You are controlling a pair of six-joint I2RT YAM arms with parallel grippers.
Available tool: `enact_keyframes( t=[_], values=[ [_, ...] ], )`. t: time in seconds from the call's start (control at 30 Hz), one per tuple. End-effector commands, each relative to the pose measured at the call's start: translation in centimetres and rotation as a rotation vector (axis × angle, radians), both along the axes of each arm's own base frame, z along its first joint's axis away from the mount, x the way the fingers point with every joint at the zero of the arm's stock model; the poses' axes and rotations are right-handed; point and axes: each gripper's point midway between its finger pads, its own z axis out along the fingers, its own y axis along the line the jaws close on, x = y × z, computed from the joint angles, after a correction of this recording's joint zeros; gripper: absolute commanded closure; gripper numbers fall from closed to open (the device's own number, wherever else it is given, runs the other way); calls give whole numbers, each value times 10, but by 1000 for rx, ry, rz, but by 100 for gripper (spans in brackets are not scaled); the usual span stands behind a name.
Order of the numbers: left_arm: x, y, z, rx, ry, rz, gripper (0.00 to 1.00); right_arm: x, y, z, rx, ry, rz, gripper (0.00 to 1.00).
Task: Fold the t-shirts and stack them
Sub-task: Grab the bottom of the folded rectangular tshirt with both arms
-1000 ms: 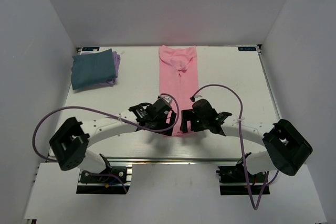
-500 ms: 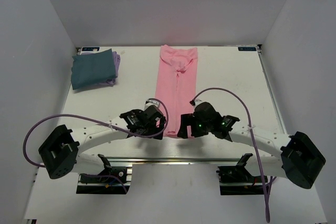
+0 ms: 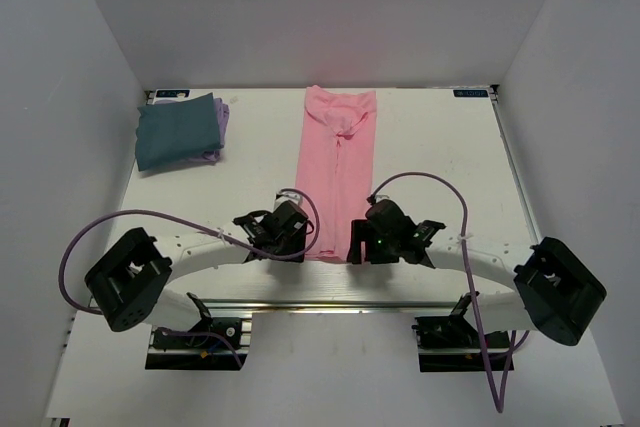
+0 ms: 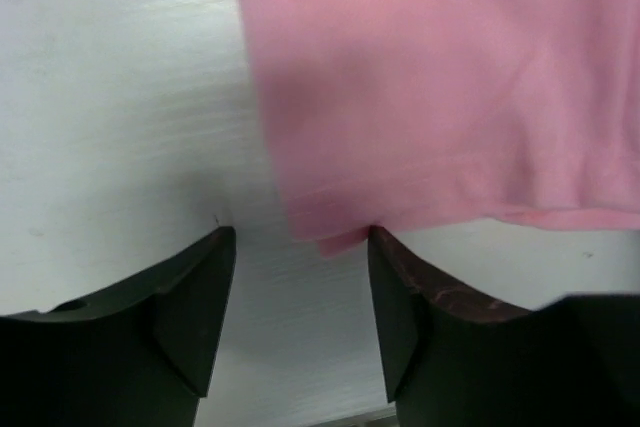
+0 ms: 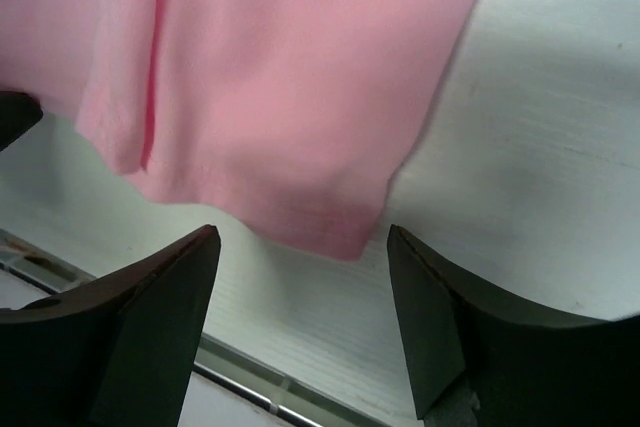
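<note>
The light pink t-shirt (image 3: 337, 167) lies on the table as a long narrow strip running from the back edge toward me. Its near hem shows in the left wrist view (image 4: 430, 97) and in the right wrist view (image 5: 290, 77). My left gripper (image 3: 300, 237) is open just short of the hem's near left corner (image 4: 298, 237). My right gripper (image 3: 358, 245) is open at the near right corner (image 5: 305, 247); neither holds cloth. The dark teal-blue t-shirt (image 3: 175, 131) lies folded at the back left on top of the pale lavender one (image 3: 222, 119).
The white table (image 3: 440, 157) has a metal rail along its near edge (image 3: 330, 305). White walls enclose the back and both sides. Purple cables loop from both arms over the near table area.
The right gripper moved back toward me to the pink shirt's near hem; the left one moved left and down to the near left corner. The strip's near end now lies flat and straighter.
</note>
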Motion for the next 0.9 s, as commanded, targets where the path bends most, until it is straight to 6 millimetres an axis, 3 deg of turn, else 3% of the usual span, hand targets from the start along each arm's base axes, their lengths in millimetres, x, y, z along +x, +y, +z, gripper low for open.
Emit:
enact_keyframes(
  t=[0.0,0.07,0.23,0.37,0.4,0.43,0.57,0.67,0.73,0.8,0.87],
  values=[
    [-10,-6,-9,-66,17,-39,34,5,-6,-17,-22,-1,-64,26],
    [-13,-6,-12,-77,30,-37,40,5,-8,-23,-21,-2,-90,32],
    [-10,-10,-16,-107,4,-38,52,-2,-3,-29,3,20,-67,62],
    [-4,-20,-12,-147,-18,-46,79,-2,-4,-29,10,16,-73,84],
    [-4,-22,-11,-156,-23,-62,95,-2,-3,-27,20,16,-70,95],
    [-3,-24,-12,-157,-24,-62,100,-1,-1,-26,23,10,-61,100],
    [-5,-25,-3,-161,-33,-79,100,-7,0,-15,42,17,-27,100],
    [-27,-17,-8,-177,27,-83,100,-24,-1,-6,63,51,27,100],
    [-36,-22,3,-238,45,-109,100,-40,-7,-8,50,96,53,100],
    [-46,-22,5,-257,77,-132,100,-45,-7,3,66,91,72,100],
    [-42,-26,19,-271,57,-142,100,-42,-9,10,55,71,66,100]
  ],
)
